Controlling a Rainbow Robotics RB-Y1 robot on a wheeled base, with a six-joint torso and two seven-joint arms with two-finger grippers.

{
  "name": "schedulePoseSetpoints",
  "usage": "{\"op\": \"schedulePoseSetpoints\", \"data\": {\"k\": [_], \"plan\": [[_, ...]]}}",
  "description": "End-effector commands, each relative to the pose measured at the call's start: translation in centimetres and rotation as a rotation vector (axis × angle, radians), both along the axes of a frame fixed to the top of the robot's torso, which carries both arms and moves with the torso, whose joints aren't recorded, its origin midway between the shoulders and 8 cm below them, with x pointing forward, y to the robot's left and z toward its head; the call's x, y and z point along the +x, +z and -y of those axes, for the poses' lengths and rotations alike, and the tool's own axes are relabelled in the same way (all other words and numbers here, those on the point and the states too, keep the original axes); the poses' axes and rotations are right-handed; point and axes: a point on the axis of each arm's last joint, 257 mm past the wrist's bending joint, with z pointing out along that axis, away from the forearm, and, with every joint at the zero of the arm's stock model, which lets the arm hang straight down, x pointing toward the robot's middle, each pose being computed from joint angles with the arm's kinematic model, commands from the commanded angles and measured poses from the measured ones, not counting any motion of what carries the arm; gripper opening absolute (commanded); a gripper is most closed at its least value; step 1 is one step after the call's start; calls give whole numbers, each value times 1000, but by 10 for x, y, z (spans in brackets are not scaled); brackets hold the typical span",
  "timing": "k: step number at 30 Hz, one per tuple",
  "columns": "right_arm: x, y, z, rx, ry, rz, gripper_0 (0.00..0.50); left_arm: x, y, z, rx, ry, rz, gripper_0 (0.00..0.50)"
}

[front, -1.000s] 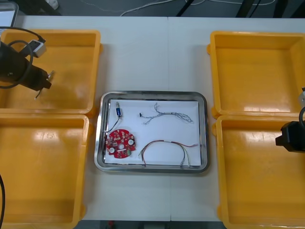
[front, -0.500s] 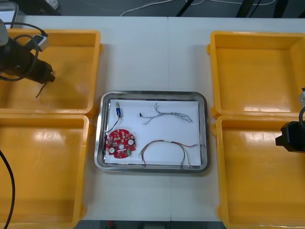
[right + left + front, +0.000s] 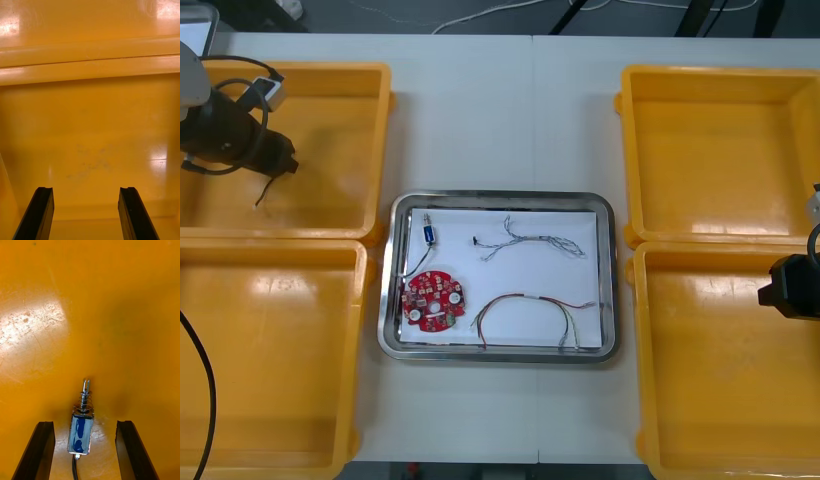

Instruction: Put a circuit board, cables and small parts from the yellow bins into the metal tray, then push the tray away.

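Note:
My left gripper (image 3: pixel 280 162) is low inside the far left yellow bin (image 3: pixel 330 120). In the left wrist view the left gripper (image 3: pixel 85 423) is open, and a small metal part (image 3: pixel 80 427) with a blue body, a spring and a black lead lies on the bin floor between the fingers, touching neither. Its lead (image 3: pixel 264 190) shows in the front view. The metal tray (image 3: pixel 498 352), white inside, holds a round red circuit board (image 3: pixel 432 300), another small metal part (image 3: pixel 426 230), a blue and white cable (image 3: pixel 532 240) and a red and yellow cable (image 3: pixel 530 312). My right gripper (image 3: pixel 780 288) waits open (image 3: pixel 86 189) over the near right bin (image 3: pixel 720 400).
The near left bin (image 3: pixel 270 360) and the far right bin (image 3: pixel 710 150) flank the tray. The bin floor (image 3: pixel 90 123) under the right fingers is bare. Bare table (image 3: pixel 500 120) lies beyond the tray, and cables trail past the far edge.
My left arm has shifted slightly toward the table's far edge and turned a little over the far left bin. The right arm and the tray's contents have not moved.

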Motion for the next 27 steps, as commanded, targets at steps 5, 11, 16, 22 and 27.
{"op": "schedulePoseSetpoints", "data": {"k": [5,11,16,22,27], "plan": [[1,10,5,-5,-15,31,500,22,31,3,57,-39,75,458],[1,10,5,-5,-15,31,500,26,24,7,61,-40,86,406],[1,10,5,-5,-15,31,500,26,22,8,71,-45,81,245],[1,10,5,-5,-15,31,500,25,20,12,61,-46,76,0],[1,10,5,-5,-15,31,500,18,24,23,17,-57,49,0]]}}
